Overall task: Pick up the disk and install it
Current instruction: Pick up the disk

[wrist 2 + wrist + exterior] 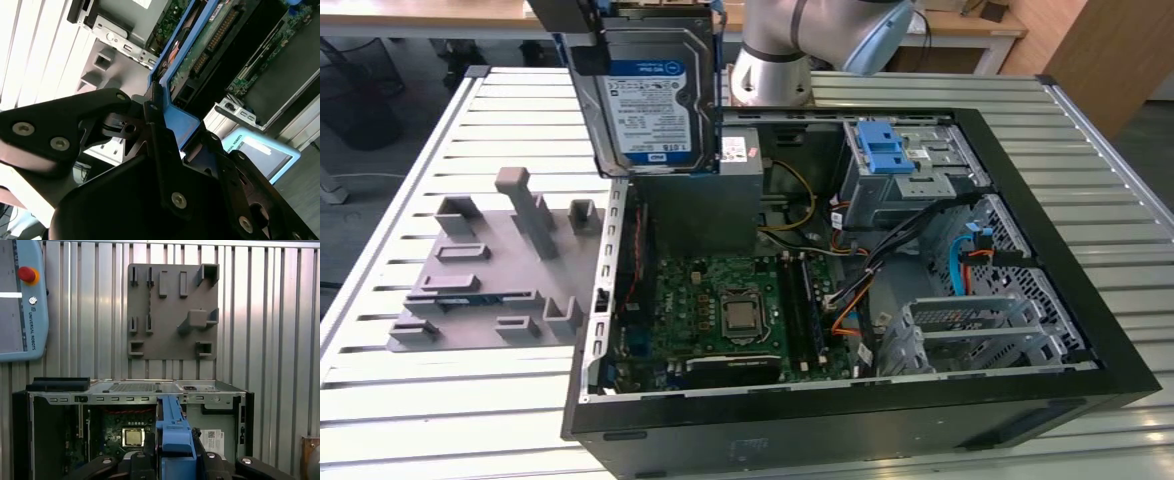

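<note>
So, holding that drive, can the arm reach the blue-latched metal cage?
Probably yes: the black computer case lies open, nothing covers the blue-latched metal cage, and the claw grips the silver-grey hard drive clear of it.

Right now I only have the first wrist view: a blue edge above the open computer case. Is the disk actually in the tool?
Observer: Yes. In the second wrist view the tool is clamped on the blue carrier edge of the disk.
Operator: How does it hang?
Observer: In the exterior view it hangs upright, label facing the camera, by the case's far corner on the exterior view's left, above the grey power supply box.
Operator: Where's the drive cage?
Observer: The blue-latched drive cage sits toward the exterior view's right, apart from the disk.
</note>
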